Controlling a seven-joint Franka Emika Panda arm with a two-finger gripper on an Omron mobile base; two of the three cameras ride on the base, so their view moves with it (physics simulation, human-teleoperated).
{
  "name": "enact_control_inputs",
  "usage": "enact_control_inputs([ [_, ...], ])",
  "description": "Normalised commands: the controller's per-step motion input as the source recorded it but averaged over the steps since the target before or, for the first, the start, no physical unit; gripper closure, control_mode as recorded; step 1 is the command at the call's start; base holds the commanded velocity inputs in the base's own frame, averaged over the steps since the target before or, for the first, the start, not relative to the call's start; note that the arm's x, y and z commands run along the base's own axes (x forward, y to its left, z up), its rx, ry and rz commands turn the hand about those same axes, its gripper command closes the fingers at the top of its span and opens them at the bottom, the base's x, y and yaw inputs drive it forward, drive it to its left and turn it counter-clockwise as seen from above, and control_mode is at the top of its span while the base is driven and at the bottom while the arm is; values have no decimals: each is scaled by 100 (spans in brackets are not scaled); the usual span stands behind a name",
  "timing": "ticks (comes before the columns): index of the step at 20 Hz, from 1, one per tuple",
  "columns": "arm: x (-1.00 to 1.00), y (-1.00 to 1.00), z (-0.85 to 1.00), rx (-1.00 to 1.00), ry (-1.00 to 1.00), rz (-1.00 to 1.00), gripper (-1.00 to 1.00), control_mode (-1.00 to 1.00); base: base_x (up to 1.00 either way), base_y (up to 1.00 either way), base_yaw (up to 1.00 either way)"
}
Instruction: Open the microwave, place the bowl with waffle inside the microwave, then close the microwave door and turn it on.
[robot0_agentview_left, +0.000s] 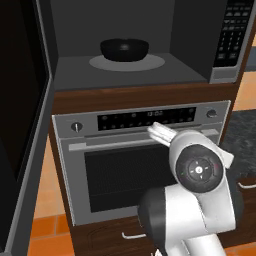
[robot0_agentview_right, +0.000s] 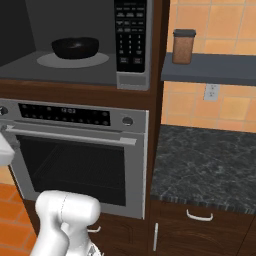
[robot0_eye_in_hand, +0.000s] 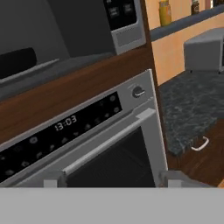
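Left base view has the bowl (robot0_agentview_left: 124, 49) sitting on the turntable inside the microwave (robot0_agentview_left: 131, 75), its door (robot0_agentview_left: 22, 115) swung wide at nine o'clock; hand view faces the oven (robot0_eye_in_hand: 109, 144) below, hand grip I cannot tell

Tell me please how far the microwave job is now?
Done: the microwave is open and the bowl sits on its turntable. In hand: nothing; the claw faces the oven below. Left: close the door and start it at the keypad.
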Motion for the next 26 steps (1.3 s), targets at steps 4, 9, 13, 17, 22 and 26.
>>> enact_control_inputs([
  [4, -6, -25, -29, -13, -50, -1, 100, -100, 0, 0, 0],
  [9, 1, -30, -60, -17, -44, 0, 100, -100, 0, 0, 0],
  [13, 21, -37, -81, -18, -29, -3, 100, -100, 0, 0, 0],
  [17, 20, -23, -86, -18, -19, -4, 100, -100, 0, 0, 0],
  [22, -39, 35, -25, -10, -39, 0, 100, -100, 0, 0, 0],
  [26, -26, 57, -20, -12, -40, 0, 100, -100, 0, 0, 0],
])
